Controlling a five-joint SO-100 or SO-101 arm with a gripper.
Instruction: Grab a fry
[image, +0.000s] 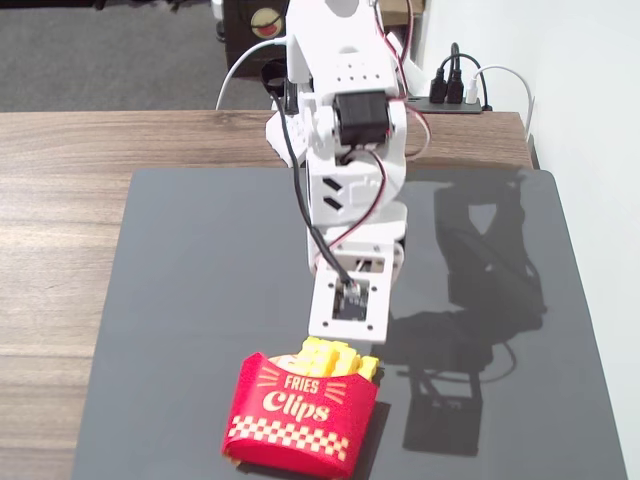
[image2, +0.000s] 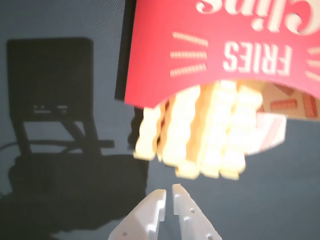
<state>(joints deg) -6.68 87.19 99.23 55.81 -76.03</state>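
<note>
Fixed view: white arm (image: 345, 150) reaches from the far edge of the dark mat (image: 200, 300) toward the near edge, wrist plate just above the fries. Red "Fries Clips" carton (image: 300, 412) lies on the mat near the near edge, approx centre, mouth facing the arm. Bundle of yellow fries (image: 335, 357) sticks out of its mouth; no single fry stands apart from the rest.

Wrist view: gripper (image2: 167, 192) comes in from the bottom edge, white fingertips (image2: 155, 205) w/ only a thin slit between them, nothing held. Tips sit just short of the fry ends (image2: 200, 135), apart, not touching. Carton (image2: 225, 55) fills the top, print upside down. Fries packed tight side by side, blurry, so can't tell which one lines up w/ the slit.

Around: wood table (image: 60, 200) under the mat, power strip w/ plugs (image: 450, 95) at far right corner, white wall (image: 590, 120) along the right edge. Arm's shadow falls on the mat right of the carton.
</note>
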